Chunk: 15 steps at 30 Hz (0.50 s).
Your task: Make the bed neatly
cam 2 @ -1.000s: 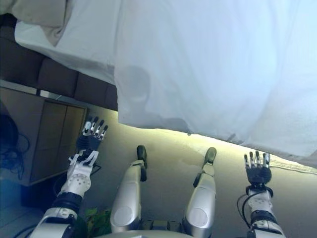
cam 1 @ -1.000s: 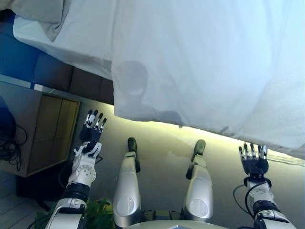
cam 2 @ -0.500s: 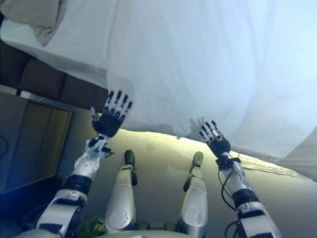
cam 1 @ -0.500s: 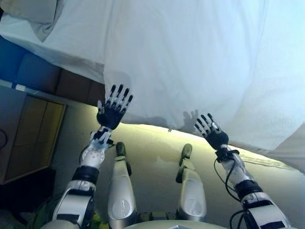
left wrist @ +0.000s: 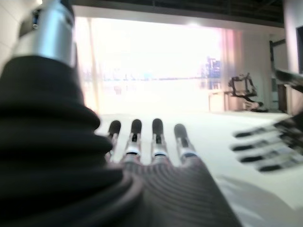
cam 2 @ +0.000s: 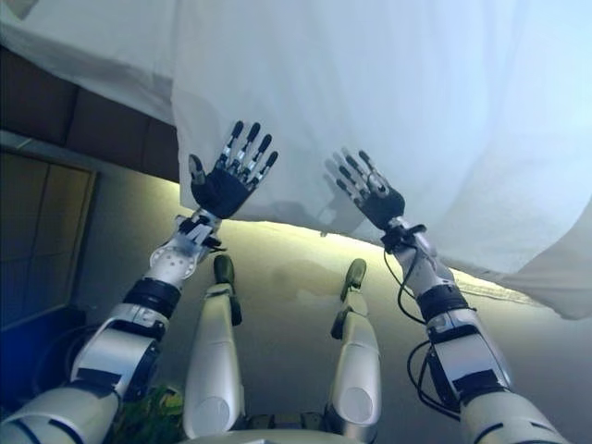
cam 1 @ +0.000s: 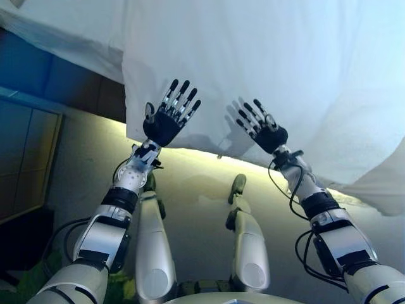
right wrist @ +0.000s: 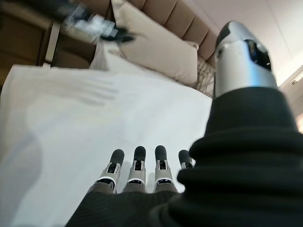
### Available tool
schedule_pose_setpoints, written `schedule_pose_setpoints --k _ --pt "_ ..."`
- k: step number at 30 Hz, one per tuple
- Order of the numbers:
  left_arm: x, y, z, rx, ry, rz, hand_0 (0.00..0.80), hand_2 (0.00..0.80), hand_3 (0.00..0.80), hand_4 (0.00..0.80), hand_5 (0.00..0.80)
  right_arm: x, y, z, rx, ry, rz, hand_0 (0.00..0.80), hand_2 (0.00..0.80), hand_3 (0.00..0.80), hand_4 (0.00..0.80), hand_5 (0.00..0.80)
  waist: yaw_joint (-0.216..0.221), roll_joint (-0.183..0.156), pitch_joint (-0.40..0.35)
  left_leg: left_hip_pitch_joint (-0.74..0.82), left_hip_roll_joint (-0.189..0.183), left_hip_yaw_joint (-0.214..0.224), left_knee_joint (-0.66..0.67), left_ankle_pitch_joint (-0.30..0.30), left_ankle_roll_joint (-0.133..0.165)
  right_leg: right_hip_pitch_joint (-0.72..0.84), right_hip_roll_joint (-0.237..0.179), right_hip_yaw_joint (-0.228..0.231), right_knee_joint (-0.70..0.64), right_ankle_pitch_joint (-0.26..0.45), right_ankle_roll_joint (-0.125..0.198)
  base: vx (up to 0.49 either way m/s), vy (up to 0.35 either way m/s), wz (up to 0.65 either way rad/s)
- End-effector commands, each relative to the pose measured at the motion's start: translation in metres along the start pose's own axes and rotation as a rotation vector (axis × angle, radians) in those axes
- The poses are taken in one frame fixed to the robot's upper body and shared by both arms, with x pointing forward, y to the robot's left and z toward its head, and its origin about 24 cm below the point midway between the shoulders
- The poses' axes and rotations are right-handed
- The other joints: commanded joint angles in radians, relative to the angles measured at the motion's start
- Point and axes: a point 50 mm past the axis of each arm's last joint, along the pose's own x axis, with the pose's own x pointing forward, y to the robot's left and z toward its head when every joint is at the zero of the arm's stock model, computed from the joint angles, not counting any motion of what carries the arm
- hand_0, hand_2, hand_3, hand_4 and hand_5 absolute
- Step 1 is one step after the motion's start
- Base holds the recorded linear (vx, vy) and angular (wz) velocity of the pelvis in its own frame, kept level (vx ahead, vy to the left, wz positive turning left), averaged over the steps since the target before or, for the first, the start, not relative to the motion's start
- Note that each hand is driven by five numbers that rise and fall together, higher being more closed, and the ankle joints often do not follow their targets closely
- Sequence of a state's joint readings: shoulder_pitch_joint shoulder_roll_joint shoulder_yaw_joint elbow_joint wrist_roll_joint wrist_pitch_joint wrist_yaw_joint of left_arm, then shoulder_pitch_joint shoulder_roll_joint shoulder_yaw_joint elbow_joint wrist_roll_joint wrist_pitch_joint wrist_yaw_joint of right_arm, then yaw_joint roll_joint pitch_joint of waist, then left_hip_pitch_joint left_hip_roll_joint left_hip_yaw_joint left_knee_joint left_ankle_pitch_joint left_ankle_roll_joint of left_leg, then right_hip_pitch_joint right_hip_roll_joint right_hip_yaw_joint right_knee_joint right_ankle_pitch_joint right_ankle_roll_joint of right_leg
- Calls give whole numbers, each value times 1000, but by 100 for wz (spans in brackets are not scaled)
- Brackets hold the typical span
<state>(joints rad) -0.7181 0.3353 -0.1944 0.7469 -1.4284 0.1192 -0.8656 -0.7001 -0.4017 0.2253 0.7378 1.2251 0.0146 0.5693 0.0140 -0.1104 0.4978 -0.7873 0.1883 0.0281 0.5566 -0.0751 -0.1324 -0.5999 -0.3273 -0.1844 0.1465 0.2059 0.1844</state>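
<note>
A white duvet [cam 1: 266, 50] covers the bed and its edge hangs down over the side in front of me. My left hand [cam 1: 161, 126] is raised in front of the hanging edge near its left corner, open, fingers straight and spread. My right hand [cam 1: 269, 136] is up beside it to the right, also open, palm toward me. Neither hand holds any cloth. The right wrist view shows straight fingers [right wrist: 137, 165] over the flat duvet, with a beige pillow [right wrist: 156, 47] at the head end. Straight fingers [left wrist: 156, 137] show in the left wrist view too.
A brown bedside cabinet [cam 1: 25, 158] stands at the left, beside the dark bed base [cam 1: 57, 76]. A padded headboard [right wrist: 170, 19] rises behind the pillow. Beige floor [cam 1: 196, 183] lies between me and the bed. A bright window [left wrist: 151, 61] is beyond the bed.
Both hands have moved forward from beside my legs to the duvet's hanging edge and come closer together. The camera view has shifted to the right. Fingers stayed open.
</note>
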Motion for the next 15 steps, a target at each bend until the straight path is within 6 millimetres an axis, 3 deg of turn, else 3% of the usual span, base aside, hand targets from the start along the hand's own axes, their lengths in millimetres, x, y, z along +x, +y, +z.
schedule_pose_setpoints --k 1,4,6,9,15 --pt "26 -20 8 54 0 -140 0 0 0 0 0 4 13 26 -43 -78 95 0 0 0 0 0 24 46 22 -75 -52 -4 13 27 26 -113 -47 20 235 -77 19 2 84 -11" --pt "31 -20 12 82 16 -124 0 0 0 0 0 6 13 30 -50 -91 90 0 0 0 0 0 24 61 22 -163 -53 -8 104 -4 41 -217 -53 47 349 -104 8 -42 109 -16" --pt "33 -17 21 115 32 -79 0 0 0 0 0 4 4 37 -52 -99 55 0 0 0 0 0 18 80 22 -253 -58 -19 198 -39 57 -316 -56 83 450 -123 -3 -54 162 -13" --pt "32 -13 36 151 29 -35 0 0 0 0 0 -2 -8 46 -47 -95 -1 0 0 0 0 0 11 91 22 -315 -55 -21 245 -58 62 -388 -53 112 495 -127 -6 -26 123 -25" --pt "26 9 69 255 8 334 0 0 0 0 0 -25 -45 76 0 -153 -230 0 0 0 0 0 -8 118 22 -385 -57 -12 265 -61 57 -475 -46 142 512 -109 -2 -31 122 -4"
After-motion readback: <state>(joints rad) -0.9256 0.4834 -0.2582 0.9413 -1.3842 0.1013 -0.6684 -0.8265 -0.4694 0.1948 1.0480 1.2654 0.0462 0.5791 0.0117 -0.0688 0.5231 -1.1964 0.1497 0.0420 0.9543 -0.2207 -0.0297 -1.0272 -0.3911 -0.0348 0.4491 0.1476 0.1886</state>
